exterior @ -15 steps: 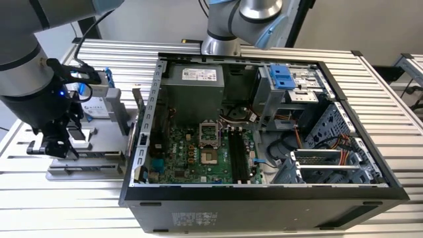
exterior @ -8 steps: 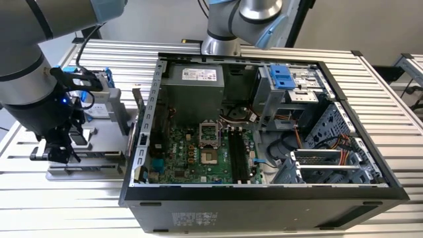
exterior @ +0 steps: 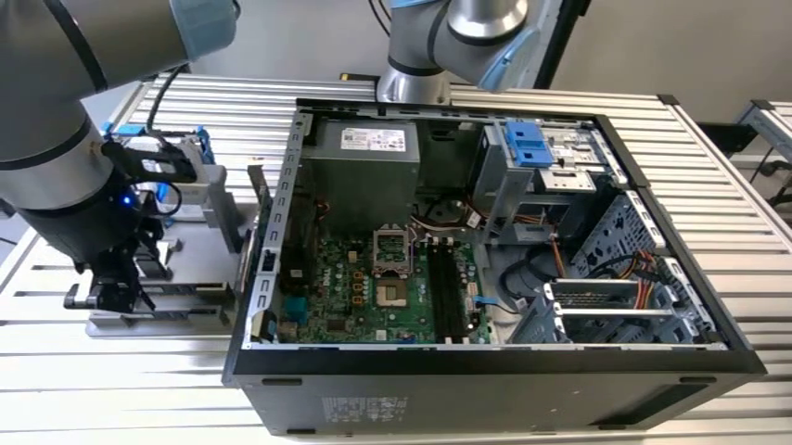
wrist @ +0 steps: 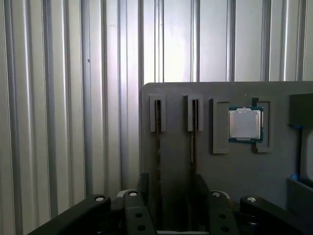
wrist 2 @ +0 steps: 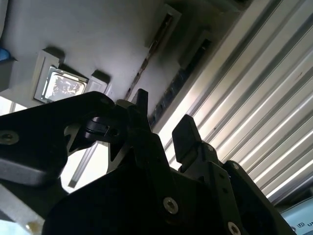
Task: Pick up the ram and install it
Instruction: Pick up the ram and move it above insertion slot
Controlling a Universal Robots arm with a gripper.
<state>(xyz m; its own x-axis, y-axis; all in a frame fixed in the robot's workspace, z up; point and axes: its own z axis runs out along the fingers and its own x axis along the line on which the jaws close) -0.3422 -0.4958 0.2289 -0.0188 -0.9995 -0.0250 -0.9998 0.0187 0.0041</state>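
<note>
Gripper (wrist: pixel 172 181) spread over tray (wrist: pixel 234 166) (grey) | ram (wrist: pixel 158 147) slotted; slatted metal table (wrist: pixel 63 98)

power supply sticker (exterior: pixel 374 139): white label is sitting on the grey box, but its print isn't coming through as readable
case label (exterior: pixel 365 408): pale print block is showing on the black outer wall, too small to read
processor lid (wrist: pixel 244 123): nothing legible is showing

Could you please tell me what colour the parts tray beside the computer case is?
The parts tray is plain grey, shown best in the first wrist view.
</note>
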